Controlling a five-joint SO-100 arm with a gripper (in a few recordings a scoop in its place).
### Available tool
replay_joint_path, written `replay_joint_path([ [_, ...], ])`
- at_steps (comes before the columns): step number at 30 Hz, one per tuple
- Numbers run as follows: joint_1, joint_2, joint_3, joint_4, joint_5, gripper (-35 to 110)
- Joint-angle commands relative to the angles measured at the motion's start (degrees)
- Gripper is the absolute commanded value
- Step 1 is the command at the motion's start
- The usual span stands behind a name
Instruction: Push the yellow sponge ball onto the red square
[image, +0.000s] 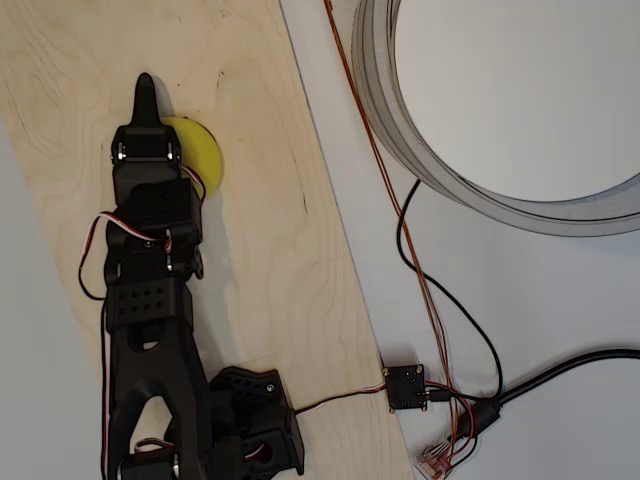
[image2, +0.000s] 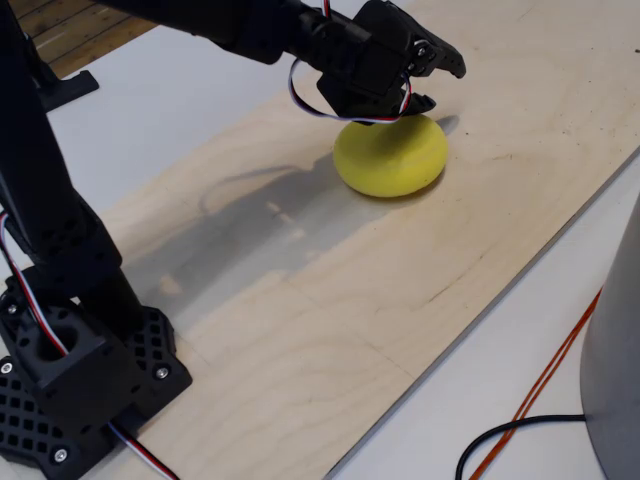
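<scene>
My tool (image2: 440, 75) sits over the yellow ball (image2: 392, 157), with no red square to be seen.

Going left to right in the overhead view, my arm (image: 150, 300) reaches up the wooden board (image: 270, 260) on the counter (image: 520, 300), and my tool points away from the base with the ball (image: 205, 155) peeking out just to its right. In the fixed view, the tool hangs over the ball's top far side, touching or nearly so. The jaws are partly open. The ball rests flat on the board. With no red patch visible, possibly hidden under my arm or the ball, I judge the push direction unsettled.
</scene>
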Motion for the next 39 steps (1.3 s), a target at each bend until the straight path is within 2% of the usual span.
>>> replay_joint_path([
  [1, 0.7, 2.5, -2.2, -0.1, -0.8, 15],
  [29, -2.9, 10.4, -23.7, -4.2, -13.6, 22],
  [39, -3.9, 11.3, -25.4, -5.3, -15.5, 36],
])
